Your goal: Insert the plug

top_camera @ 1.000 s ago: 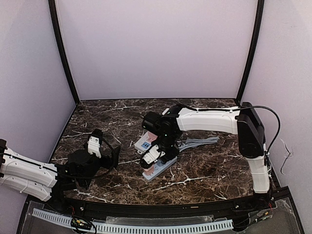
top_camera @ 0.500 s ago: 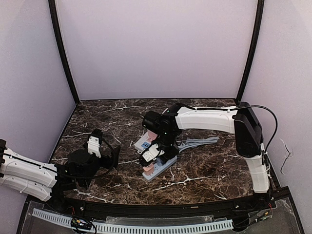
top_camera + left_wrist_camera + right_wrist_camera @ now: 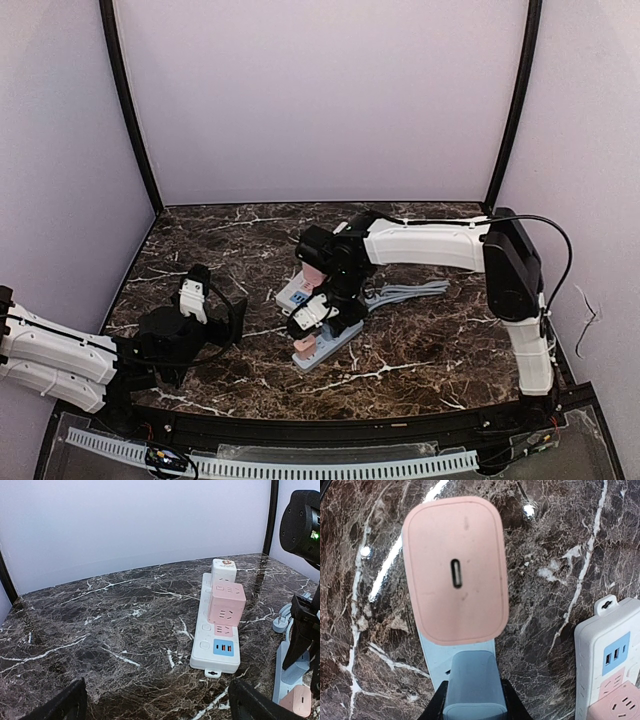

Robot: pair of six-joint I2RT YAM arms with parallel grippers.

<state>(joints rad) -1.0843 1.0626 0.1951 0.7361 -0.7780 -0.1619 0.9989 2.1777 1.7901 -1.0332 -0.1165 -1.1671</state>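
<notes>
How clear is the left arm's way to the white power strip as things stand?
Probably yes: the open left tool faces the white power strip across bare tabletop, nothing between. The right arm hangs close by, crowding the strip's far side.

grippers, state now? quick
Left gripper: open, empty.
Right gripper: closed on what looks like a blue plug.

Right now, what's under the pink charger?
A blue strip pokes out from under the charger. The spot where they meet is covered, so I can't see any socket there.
</notes>
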